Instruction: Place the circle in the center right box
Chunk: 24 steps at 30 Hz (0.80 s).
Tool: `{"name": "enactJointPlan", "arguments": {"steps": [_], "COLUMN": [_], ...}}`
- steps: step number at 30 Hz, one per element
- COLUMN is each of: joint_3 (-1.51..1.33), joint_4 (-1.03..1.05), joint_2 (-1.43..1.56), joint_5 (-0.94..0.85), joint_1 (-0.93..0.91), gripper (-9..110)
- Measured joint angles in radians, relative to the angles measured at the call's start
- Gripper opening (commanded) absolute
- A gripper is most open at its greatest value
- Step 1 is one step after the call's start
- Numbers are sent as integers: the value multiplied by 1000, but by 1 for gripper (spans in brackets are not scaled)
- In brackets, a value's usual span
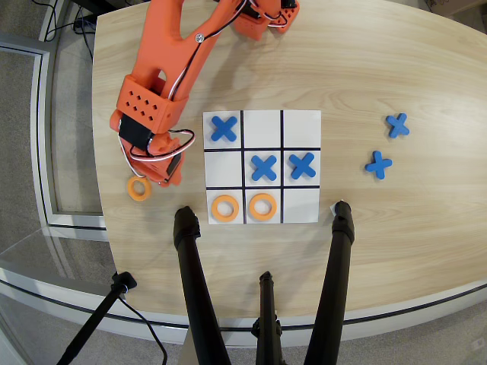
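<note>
Overhead view | light wood worktop [396,68], grey floor at left | orange arm, pincer [156,179] tips near the circle [138,188], grip state unclear | grid sheet [301,122]: center left box [224,167] empty, three blue X pieces, two orange rings | two spare X pieces [387,144] | black tripod legs [338,281] across front edge

Orange plastic arm [171,68], perforated wrist block, seemingly red-white-black cables, 1 silver screw.

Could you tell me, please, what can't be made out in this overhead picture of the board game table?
- The gripper: its fingers are under the arm's own orange body, so open or shut is unclear.
- The loose orange ring off the grid sheet: contact with the gripper can't be judged.
- The arm's base: cut off by the top edge.
- The black tripod legs: cut off by the bottom edge.
</note>
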State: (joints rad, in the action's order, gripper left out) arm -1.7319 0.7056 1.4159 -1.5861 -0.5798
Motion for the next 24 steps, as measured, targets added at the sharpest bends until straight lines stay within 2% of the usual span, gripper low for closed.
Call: {"name": "enactJointPlan", "arguments": {"steps": [16, 24], "joint_3": [-167, -199], "joint_4": [-201, -311], "joint_2": [-3, -55], "joint_5": [-121, -123], "joint_1": [-78, -81], "gripper": [18, 18]}}
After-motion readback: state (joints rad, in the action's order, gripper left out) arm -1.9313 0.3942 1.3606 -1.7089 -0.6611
